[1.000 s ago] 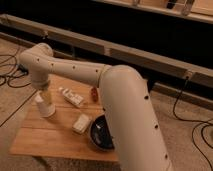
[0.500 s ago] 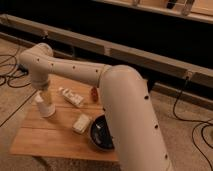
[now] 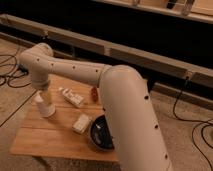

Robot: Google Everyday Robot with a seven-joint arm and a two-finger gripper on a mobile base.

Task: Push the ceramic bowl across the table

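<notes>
Ceramic bowl point(image 3: 99, 135) rests on the table point(image 3: 45, 136); gripper point(image 3: 42, 96) above white cup point(image 3: 46, 108), aperture indiscernible.

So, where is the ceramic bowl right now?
In the camera view, the ceramic bowl sits at the near edge of the table, right of the small white box, partly behind the arm. The pincer hangs by the white cup further left.

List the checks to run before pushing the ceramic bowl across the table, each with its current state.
1. Ceramic bowl on the table: ok.
2. Hand at the bowl: not ok; it hangs over the white cup.
3. Bowl in full view: not ok; the arm hides part of it.
4. Push path free: not ok; a white box lies close beside the bowl.
5. Bowl's contents: cannot tell.
</notes>
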